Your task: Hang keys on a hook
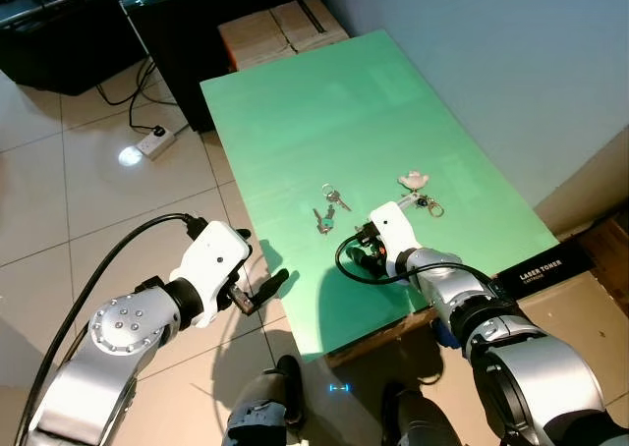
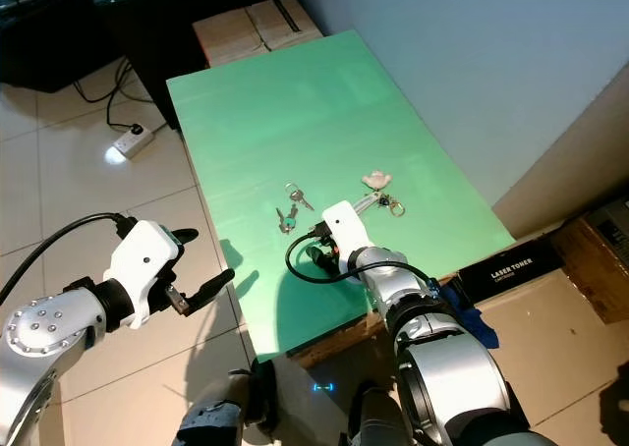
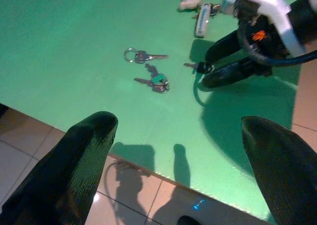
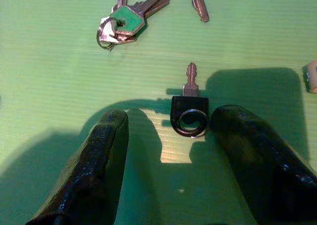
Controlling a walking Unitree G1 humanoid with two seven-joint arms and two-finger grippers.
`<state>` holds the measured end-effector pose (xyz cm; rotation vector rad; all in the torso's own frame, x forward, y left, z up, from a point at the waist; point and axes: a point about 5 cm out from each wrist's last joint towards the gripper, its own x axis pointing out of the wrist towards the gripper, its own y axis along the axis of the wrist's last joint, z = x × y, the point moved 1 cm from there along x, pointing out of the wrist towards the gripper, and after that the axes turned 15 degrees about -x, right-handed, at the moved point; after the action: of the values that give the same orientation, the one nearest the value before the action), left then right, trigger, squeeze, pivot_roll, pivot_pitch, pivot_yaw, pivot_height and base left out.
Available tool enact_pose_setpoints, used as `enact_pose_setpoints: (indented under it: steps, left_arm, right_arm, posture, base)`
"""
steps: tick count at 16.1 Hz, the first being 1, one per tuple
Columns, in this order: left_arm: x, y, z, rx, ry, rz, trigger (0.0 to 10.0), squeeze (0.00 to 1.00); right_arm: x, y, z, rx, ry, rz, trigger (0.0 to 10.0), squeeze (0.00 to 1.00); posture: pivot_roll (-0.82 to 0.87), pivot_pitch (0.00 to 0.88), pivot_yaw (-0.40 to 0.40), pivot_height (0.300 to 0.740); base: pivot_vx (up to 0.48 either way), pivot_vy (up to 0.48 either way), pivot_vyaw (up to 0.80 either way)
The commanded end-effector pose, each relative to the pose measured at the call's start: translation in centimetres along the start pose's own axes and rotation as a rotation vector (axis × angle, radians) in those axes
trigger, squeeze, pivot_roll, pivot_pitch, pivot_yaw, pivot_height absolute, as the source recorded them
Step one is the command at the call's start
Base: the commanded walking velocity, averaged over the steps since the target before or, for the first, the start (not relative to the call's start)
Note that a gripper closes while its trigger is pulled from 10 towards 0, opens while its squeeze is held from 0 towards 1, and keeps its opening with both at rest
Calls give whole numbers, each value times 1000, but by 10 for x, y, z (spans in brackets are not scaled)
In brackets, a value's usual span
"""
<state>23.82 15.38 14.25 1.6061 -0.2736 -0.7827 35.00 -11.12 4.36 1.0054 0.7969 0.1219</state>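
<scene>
A small black-headed key (image 4: pixel 189 111) with a ring lies flat on the green table (image 1: pixel 324 102). My right gripper (image 4: pixel 171 118) is open and low over the table, with the key's head between its fingertips, closer to one finger (image 4: pixel 247 145). Just beyond lie a bunch with a green-capped key (image 4: pixel 124 21) and another ringed pair of keys (image 1: pixel 332 195). A keychain with a pink charm (image 1: pixel 417 182) rests to the right. My left gripper (image 1: pixel 263 289) is open, held over the floor beside the table's left edge.
A wall runs along the table's right side. A white power strip (image 1: pixel 155 142) and cables lie on the tiled floor to the left. Cardboard boxes (image 1: pixel 280 28) stand past the far end. A black toner box (image 1: pixel 543 267) sits at the near right corner.
</scene>
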Motion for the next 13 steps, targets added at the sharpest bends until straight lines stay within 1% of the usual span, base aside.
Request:
enact_pose_setpoints:
  steps: [1,4,7,10,13]
  left_arm:
    - [-5,2,5,0,-23,-7,10000,0]
    - [-6,5,6,1,-27,-7,10000,0]
    - [-5,4,3,0,-30,-14,10000,0]
    - [0,-5,-1,-8,-29,-26,10000,0]
    - [2,-9,-3,-11,-27,-31,10000,0]
  right_arm:
    - [0,-10,-8,-1,31,-29,0,0]
    - [-1,-12,-7,-1,32,-31,0,0]
    - [-2,-14,-7,-12,39,-37,0,0]
    - [-3,-17,-5,-9,36,-43,0,0]
    - [-4,-16,-3,-7,34,-41,0,0]
  posture:
    - [152,286,82,740]
    - [146,281,85,740]
    - [141,272,87,740]
    - [132,263,86,740]
    - [137,260,87,740]
  base:
    - [0,0,0]
    - [0,0,0]
    - [0,0,0]
    - [0,0,0]
    - [0,0,0]
